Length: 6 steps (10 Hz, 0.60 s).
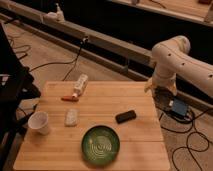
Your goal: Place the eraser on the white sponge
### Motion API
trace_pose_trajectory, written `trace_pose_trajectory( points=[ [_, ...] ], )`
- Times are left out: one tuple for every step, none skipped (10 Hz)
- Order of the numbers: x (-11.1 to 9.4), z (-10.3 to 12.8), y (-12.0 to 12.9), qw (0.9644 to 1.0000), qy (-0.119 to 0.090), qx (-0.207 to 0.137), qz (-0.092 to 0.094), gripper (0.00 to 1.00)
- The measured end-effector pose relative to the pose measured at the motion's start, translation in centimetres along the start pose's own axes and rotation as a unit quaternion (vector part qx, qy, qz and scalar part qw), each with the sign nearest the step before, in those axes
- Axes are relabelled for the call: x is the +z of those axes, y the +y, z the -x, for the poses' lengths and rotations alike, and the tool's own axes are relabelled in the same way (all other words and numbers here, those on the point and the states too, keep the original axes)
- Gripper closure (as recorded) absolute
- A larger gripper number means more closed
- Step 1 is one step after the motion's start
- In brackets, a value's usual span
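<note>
Gripper hangs beyond table's far right edge, well apart from eraser; its state: open. Eraser lies flat, right of centre. Long axis slants near-left to far-right. Best bet: drop over its middle, pinch across short width, carry left to sponge, staying behind plate.

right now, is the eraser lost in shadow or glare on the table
Camera view: no; even light on the wooden table, no glare, the eraser stands out dark, the white sponge pale; the gripper hangs beyond the table's far right corner.
</note>
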Motion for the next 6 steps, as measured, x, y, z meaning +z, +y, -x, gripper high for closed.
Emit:
trace_pose_trajectory(
  points=[
    [0.00,0.00,0.00,1.0000,0.000,0.000,0.000,0.20],
    [0.00,0.00,0.00,1.0000,0.000,0.000,0.000,0.20],
    [0.00,0.00,0.00,1.0000,0.000,0.000,0.000,0.20],
    [0.01,0.02,-0.01,1.0000,-0.001,-0.001,-0.001,0.20],
    [0.03,0.10,0.07,1.0000,-0.001,-0.006,-0.002,0.20],
    [0.43,0.32,0.57,0.9997,-0.004,-0.025,0.000,0.20]
  ],
)
